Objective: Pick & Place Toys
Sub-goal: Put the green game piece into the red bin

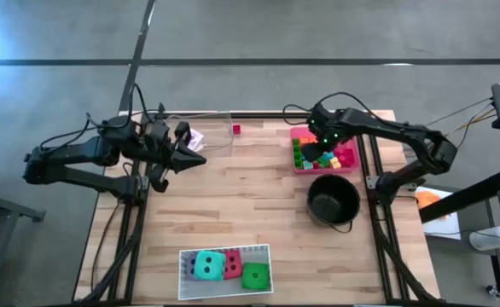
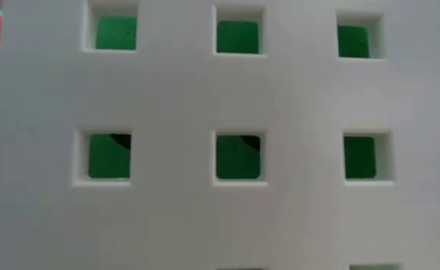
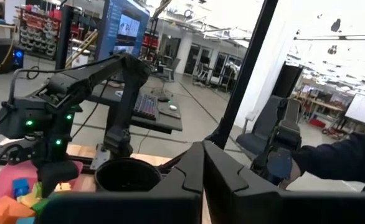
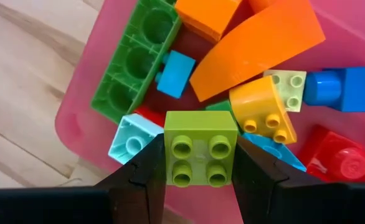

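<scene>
Over pink plastic tray: right hand clamped on lime-green square plastic block. Left hand fully closed, empty, raised above wooden bench.

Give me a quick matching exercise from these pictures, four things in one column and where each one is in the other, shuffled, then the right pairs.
Things:
1. lime green block
2. black pot
3. green die
4. left gripper

Places or states:
A. in the white tray at the table's near edge
B. shut, empty, raised at the table's left side
C. between the right gripper's fingers, over the pink tray
D. standing on the table just near of the pink tray

Pairs: 1-C, 2-D, 3-A, 4-B
</scene>
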You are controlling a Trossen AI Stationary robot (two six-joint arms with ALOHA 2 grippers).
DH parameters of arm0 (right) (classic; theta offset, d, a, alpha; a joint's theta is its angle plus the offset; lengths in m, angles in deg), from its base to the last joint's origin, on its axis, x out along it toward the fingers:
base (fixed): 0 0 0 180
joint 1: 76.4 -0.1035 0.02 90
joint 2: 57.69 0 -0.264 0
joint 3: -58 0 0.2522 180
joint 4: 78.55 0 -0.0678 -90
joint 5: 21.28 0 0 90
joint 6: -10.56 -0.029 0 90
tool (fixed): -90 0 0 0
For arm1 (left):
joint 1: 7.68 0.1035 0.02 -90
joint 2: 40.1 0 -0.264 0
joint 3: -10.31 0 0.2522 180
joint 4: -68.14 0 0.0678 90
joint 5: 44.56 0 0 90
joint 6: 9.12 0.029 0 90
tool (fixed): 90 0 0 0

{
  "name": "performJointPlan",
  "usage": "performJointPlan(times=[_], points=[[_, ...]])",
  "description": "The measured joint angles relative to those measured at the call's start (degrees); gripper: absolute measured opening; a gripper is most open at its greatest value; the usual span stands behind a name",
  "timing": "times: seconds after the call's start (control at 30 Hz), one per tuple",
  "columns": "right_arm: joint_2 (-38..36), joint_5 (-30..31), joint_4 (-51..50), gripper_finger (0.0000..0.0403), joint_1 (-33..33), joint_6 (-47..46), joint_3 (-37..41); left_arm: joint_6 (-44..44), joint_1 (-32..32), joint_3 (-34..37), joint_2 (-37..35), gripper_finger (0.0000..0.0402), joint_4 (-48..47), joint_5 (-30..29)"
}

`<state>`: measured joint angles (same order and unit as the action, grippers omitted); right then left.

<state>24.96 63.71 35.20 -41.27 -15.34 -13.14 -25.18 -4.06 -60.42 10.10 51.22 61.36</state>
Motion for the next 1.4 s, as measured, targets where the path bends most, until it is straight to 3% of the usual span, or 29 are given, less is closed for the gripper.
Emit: performJointPlan(times=[0.43,1.23,1.4], points=[[7.1,0.1,0.0,0.0131,0.0,-0.4,-1.2,0.8,0.1,0.0,-0.1,0.0007,-1.8,-0.5],[7.1,-1.1,0.5,0.0131,0.0,1.0,-1.0,-0.5,0.1,0.0,-0.1,0.0008,-2.0,-2.9],[7.1,-1.0,0.5,0.0186,0.0,1.1,-1.0,-0.5,0.1,0.0,-0.1,0.0008,-2.0,-2.9]])
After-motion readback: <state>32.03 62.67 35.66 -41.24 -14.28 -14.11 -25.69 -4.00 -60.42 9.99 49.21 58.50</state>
